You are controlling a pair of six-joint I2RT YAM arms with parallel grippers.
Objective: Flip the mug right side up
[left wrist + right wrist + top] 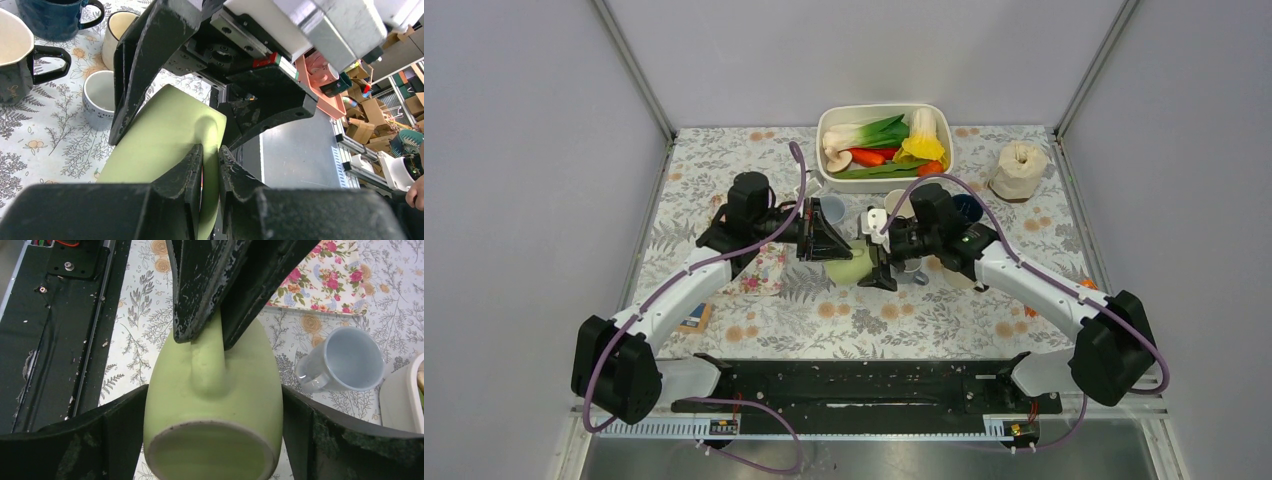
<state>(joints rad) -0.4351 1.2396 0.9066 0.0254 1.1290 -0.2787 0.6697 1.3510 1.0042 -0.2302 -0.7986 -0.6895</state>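
Observation:
A light green mug [849, 268] hangs tipped on its side between my two grippers over the middle of the table. In the right wrist view its recessed base [210, 452] faces the camera and its handle points up. My left gripper [210, 150] is shut on the handle [212, 175]; it also shows in the top view [839, 250]. My right gripper [214, 395] straddles the mug body [215, 385], one finger against each side. In the top view the right gripper [876, 262] comes in from the right.
A white bin of vegetables [824, 150] stands at the back, a paper roll [1019, 170] back right. Several other mugs stand nearby: pale blue [345, 360], dark blue [50, 17], black [15, 55], small white [97, 97]. A floral cloth [764, 270] lies left of the mug.

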